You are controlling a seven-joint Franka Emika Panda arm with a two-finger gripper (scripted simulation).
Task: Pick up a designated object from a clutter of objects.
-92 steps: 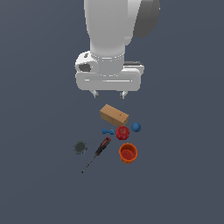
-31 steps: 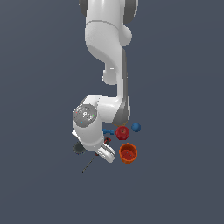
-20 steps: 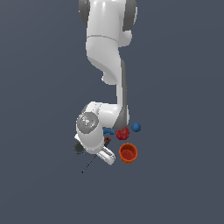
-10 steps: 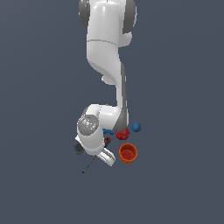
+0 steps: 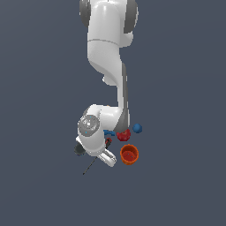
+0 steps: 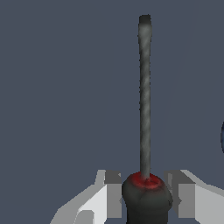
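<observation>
Item one, the screwdriver [image 6: 145, 109]: we see its long thin dark shaft running away from the camera in the wrist view, with the red-and-black handle between the two pale fingers [image 6: 189, 197] of the gripper [image 6: 146, 197]. The fingers sit close on either side of the handle, a sliver of gap showing on each side, so we record them as closed around it but cannot confirm firm contact. In the exterior view the screwdriver [image 5: 90, 166] lies among the clutter, its shaft tip poking out below the wrist toward the exterior view's left.

Item two, the orange cup [image 5: 129, 155]: upright, open mouth showing, just beside the gripper [image 5: 106, 152] on the exterior view's right.

Item three, the red knob [image 5: 124, 134]: above the cup, next to a small blue piece [image 5: 109, 132].

Item four, the blue ball [image 5: 137, 128]: just right of the knob.

Item five, the dark gear-like disc [image 5: 79, 150]: mostly hidden at the wrist's left edge.

Writing: we find no brand, label or lettering anywhere.

Changes: compared with 4.6 seconds ago, the arm has come down from hovering high above the pile onto the screwdriver, and the tan wooden block seen then is now hidden behind it. Over the last half second we note almost no shift.
</observation>
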